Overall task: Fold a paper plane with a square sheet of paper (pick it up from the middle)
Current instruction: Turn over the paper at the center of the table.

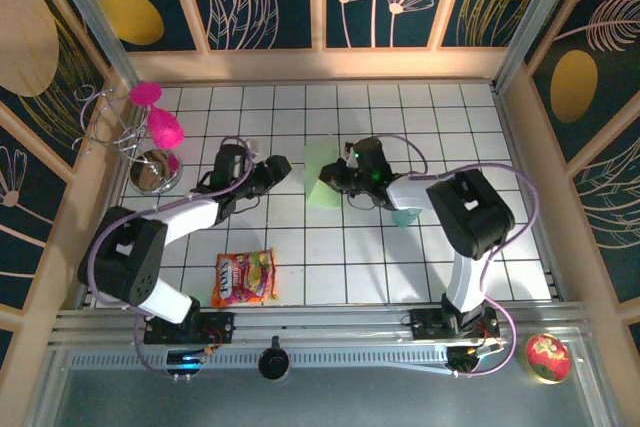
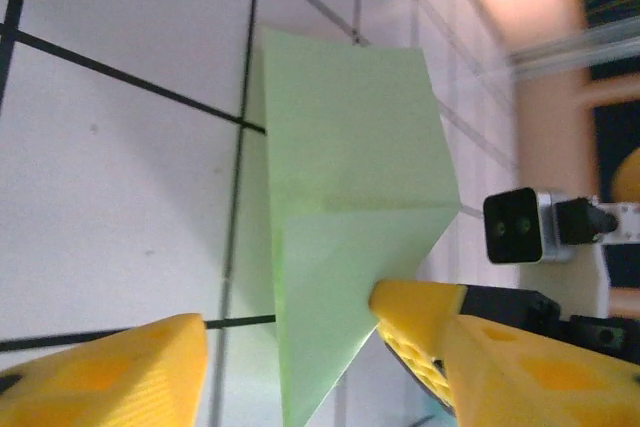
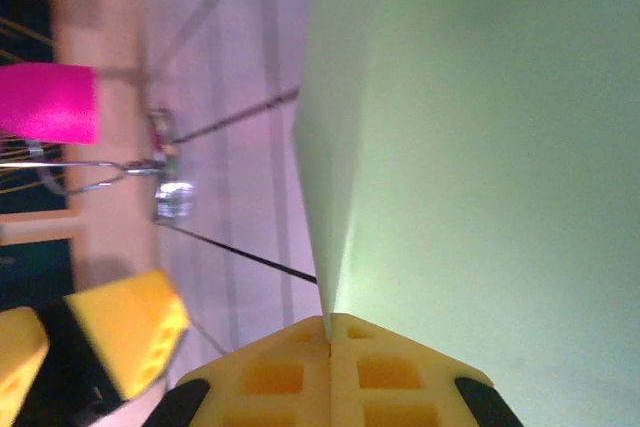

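The square sheet of thin pale mint-green paper [image 1: 320, 159] is standing up off the white tiled table [image 1: 300, 247] near the middle of the grid, between the two arms, so the pick-up is looking done. The right gripper [image 1: 333, 180] is pinching one edge of it: its yellow fingers [image 3: 280, 377] are pressing together and the paper is rising from between them. The left gripper [image 1: 282, 170] is sitting just beside the sheet with its jaws apart, clamping nothing. In the left wrist view the paper is showing only a bend where the right gripper is pinching and lifting it, so no fold is looking finished. I am judging the work as early, since no slim pointed dart is showing and all the folds, the centre crease among them, seem to be left. A translucent teal plastic cup [image 1: 405, 215] is standing just beside the right forearm and is risking a knock if that arm swings. A bright bag of sweets [image 1: 245, 278] is lying well apart on the near tiles. A wire stand with pink pieces [image 1: 150, 137] is occupying the far left corner, and a round red tin [image 1: 547, 357] is resting beyond the table's near right edge.
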Controlling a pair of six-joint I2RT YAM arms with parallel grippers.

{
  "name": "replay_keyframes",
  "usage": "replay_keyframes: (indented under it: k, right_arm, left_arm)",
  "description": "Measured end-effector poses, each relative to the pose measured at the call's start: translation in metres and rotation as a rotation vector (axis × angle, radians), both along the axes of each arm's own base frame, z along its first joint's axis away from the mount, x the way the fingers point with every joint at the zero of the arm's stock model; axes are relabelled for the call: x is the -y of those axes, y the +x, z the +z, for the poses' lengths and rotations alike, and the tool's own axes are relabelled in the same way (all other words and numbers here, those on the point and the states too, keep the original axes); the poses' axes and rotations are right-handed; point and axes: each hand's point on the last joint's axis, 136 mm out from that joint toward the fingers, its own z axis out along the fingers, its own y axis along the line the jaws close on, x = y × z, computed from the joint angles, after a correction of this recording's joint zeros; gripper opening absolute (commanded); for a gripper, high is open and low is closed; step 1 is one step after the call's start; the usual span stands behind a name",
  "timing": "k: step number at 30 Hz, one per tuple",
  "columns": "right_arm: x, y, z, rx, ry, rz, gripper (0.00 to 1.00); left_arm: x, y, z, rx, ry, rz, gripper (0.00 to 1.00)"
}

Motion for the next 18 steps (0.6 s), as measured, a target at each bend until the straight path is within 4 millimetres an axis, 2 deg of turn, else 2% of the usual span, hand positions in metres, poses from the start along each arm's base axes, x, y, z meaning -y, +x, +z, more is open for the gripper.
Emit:
replay_keyframes:
  k: [4, 7, 12, 18]
  right_arm:
    - [0.001, 0.008, 0.056, 0.133, 0.111, 0.030, 0.02]
    - [0.003, 0.010, 0.082, 0.193, 0.176, 0.056, 0.02]
    - [0.000, 0.003, 0.104, 0.220, 0.256, 0.105, 0.03]
    - [-0.004, -0.009, 0.118, 0.211, 0.337, 0.159, 0.03]
  left_arm:
    - [0.012, -0.001, 0.038, 0.069, -0.125, -0.046, 0.80]
    - [0.021, -0.005, 0.055, 0.100, -0.202, -0.090, 0.90]
    - [0.029, -0.013, 0.072, 0.138, -0.291, -0.148, 0.92]
    - [0.039, -0.019, 0.087, 0.173, -0.351, -0.213, 0.88]
